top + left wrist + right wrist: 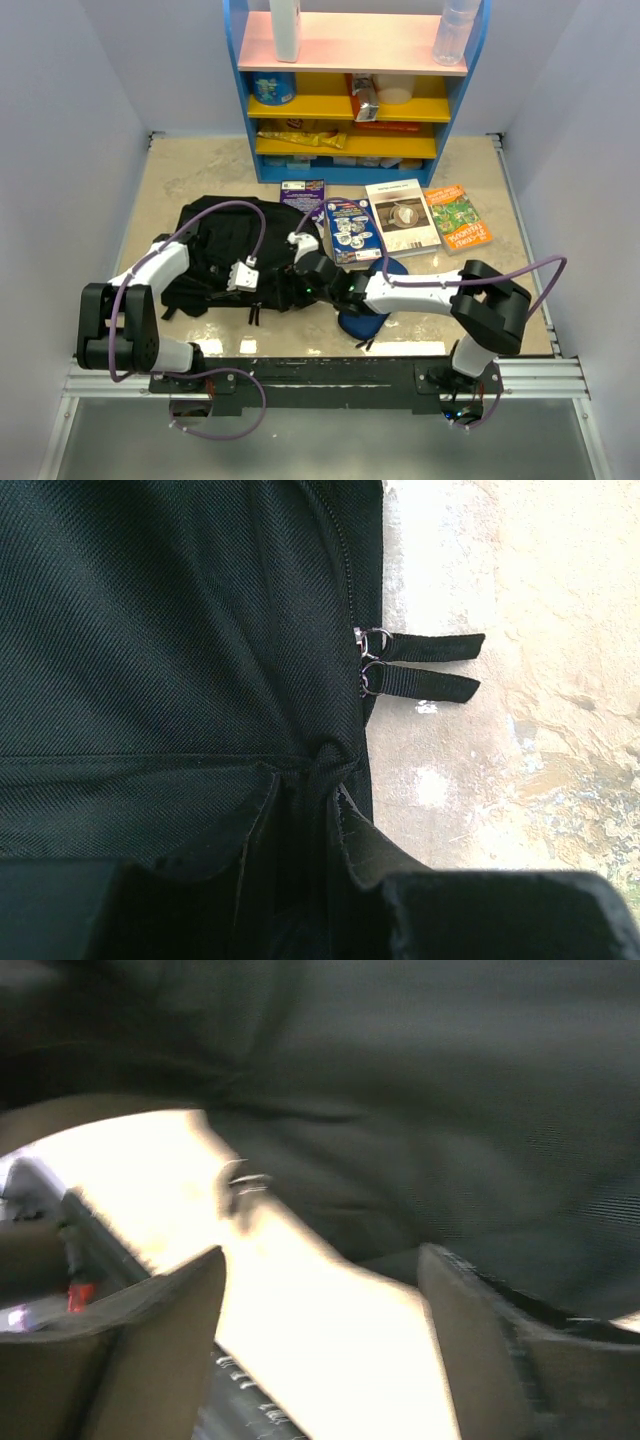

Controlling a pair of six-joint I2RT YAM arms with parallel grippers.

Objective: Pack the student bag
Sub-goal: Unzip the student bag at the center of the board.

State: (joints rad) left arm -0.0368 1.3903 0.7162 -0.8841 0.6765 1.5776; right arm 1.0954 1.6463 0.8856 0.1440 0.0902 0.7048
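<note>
Two robot hands meet at the near edge of a black student bag [225,245] lying flat on the worktop [200,170].
The left hand [330,900] appears clamped on a fabric fold, with the zipper pulls [420,665] just ahead-right. The right hand [322,1260], fingers apart, has the bag directly ahead.

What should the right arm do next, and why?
Probably ease the right gripper toward the zipper pulls at the student bag edge and close on one. It stands open and empty beside the bag, the two pulls lie together, and the left gripper is down on the fabric nearby.
</note>
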